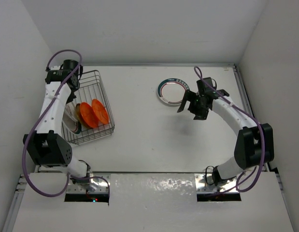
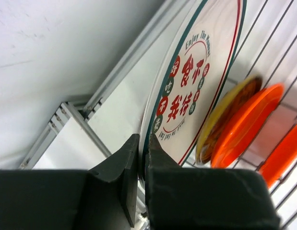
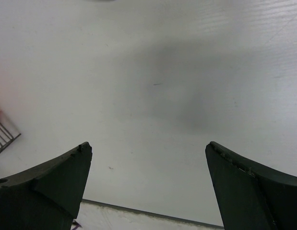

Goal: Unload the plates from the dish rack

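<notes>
The dish rack [image 1: 98,83], a grey wire basket, stands at the left of the table. In it stand on edge a white plate with a teal rim [image 2: 186,91], a yellow-patterned plate [image 2: 225,115] and two orange plates [image 2: 244,127] [image 2: 282,158]. My left gripper [image 2: 143,148] is shut on the rim of the white plate, at the rack's left side [image 1: 72,99]. Another teal-rimmed white plate [image 1: 172,91] lies flat on the table at the right. Just right of it my right gripper [image 1: 190,104] hangs open and holds nothing, over bare table [image 3: 148,158].
White walls close in the table on the left, back and right. A corner of the rack's wire [image 3: 4,134] shows at the left edge of the right wrist view. A metal rail [image 2: 76,120] runs along the table's edge behind the rack.
</notes>
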`<state>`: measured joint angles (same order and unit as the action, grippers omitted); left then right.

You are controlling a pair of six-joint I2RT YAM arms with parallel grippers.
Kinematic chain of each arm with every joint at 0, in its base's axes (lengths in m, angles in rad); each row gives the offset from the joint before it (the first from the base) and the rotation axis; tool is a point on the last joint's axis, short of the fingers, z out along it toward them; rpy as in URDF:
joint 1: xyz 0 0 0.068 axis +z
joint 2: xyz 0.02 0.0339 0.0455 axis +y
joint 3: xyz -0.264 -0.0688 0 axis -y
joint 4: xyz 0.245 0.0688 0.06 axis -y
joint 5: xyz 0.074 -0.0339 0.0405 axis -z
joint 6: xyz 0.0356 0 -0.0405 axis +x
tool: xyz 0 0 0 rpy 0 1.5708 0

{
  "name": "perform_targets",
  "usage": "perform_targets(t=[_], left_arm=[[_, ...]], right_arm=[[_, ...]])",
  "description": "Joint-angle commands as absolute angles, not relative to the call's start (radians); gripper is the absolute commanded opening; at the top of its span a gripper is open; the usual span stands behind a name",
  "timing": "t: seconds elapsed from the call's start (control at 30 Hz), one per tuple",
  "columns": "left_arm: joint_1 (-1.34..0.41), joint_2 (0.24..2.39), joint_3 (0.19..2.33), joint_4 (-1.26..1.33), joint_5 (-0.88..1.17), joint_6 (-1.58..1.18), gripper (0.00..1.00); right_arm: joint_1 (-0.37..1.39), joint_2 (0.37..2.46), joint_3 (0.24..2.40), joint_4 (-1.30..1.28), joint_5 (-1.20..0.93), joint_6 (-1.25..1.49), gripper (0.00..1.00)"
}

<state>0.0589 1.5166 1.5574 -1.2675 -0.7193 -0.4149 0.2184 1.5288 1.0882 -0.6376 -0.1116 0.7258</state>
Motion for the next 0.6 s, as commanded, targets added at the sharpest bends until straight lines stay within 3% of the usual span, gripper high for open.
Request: perform_targets(t=[0.0,0.27,0.4,0.57], left_arm=[[0.067,1.473,1.660,-1.261,-0.805,-0.422,0.00],[0.063,1.471,1.776,-1.238,-0.770,-0.399,0.00],[0.051,1.480,1.847,-1.221,-0.720,-0.390,0.00],[0.048,1.467,1.859,-1.136,-0.464,-0.382,0.00]], right_arm=[[0.222,1.557,1.169,-0.635,-0.161,0.753,0.99],[0.227,1.603,1.266,-0.609,-0.234,0.798,0.99],[0.245,1.608,1.217,-0.190,-0.525,0.921,0.99],[0.334,1.725,1.311,0.118,-0.679,1.089,0.99]])
